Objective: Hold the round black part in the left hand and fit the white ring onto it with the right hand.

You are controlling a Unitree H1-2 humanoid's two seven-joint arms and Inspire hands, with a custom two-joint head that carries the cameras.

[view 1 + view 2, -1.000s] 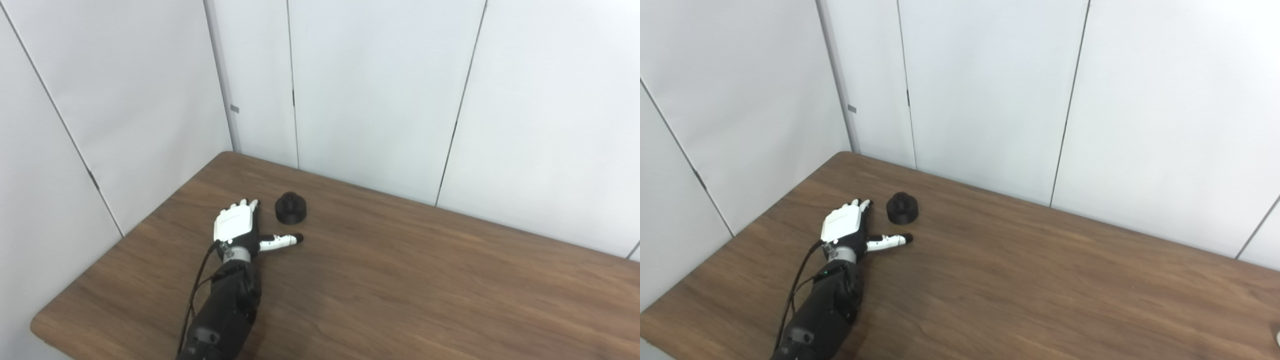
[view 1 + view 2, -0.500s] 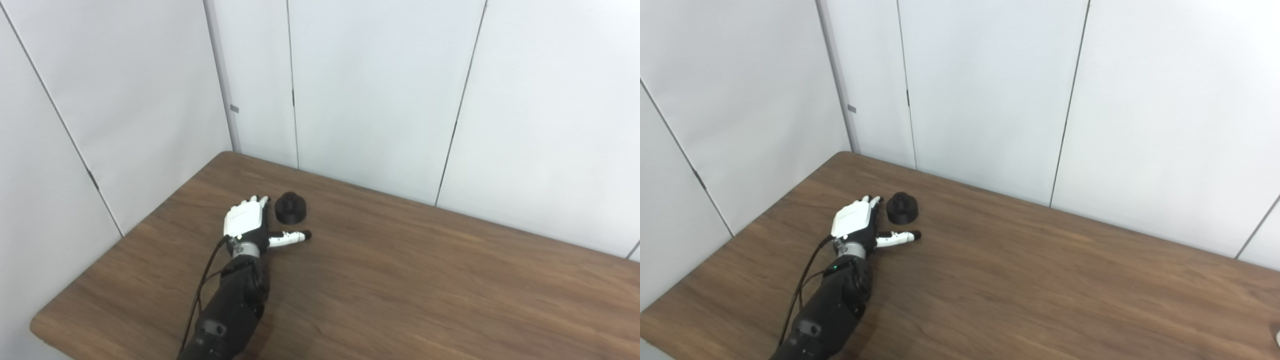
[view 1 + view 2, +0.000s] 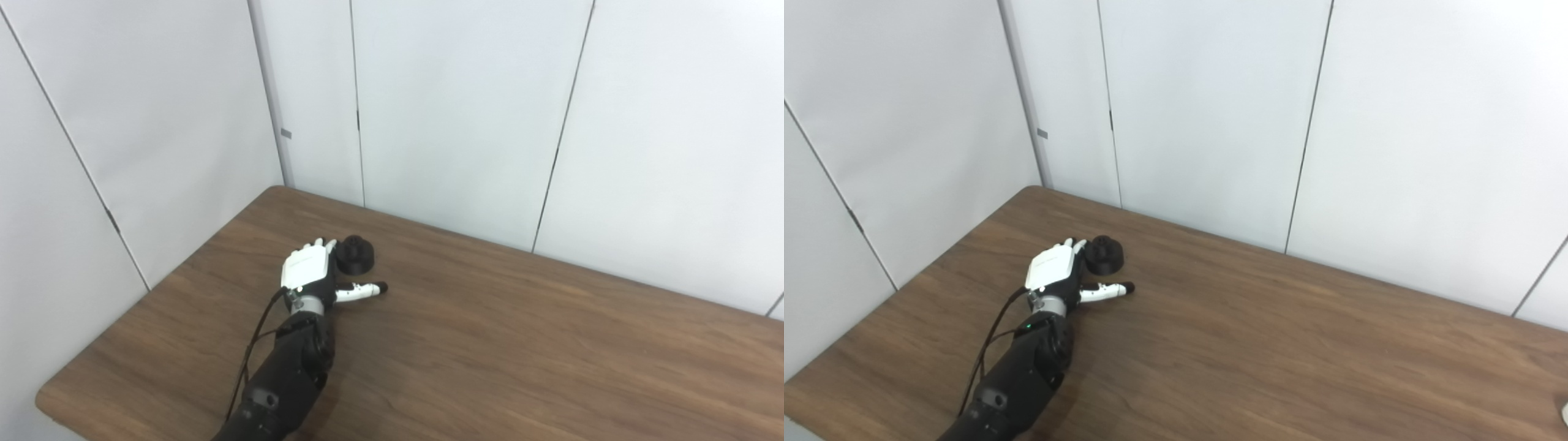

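Tabletop [image 3: 520, 343] of dark brown wood grain filled the lower half of the left eye view, with white wall panels [image 3: 465, 110] above. The round black part [image 3: 357, 255] sat left of centre: a squat, matte cylinder with a smaller raised knob on its top face. The left hand [image 3: 309, 274], white-backed with dark-tipped fingers [image 3: 323, 244], lay just left of the part, back facing up; its fingers reached forward alongside the part and its thumb [image 3: 362, 290] stretched right, below the part, so the hand was spread wide and held nothing. Whether the fingertips touched the part's side could not be told. A black forearm [image 3: 285, 373] with a thin cable ran to the bottom edge.

In the right eye view the same black part [image 3: 1105, 254] stood left of centre with the left hand [image 3: 1053, 272] splayed beside it. A small pale object [image 3: 1564, 411], cut off at the lower right edge, could not be identified. The right hand appeared in neither view.
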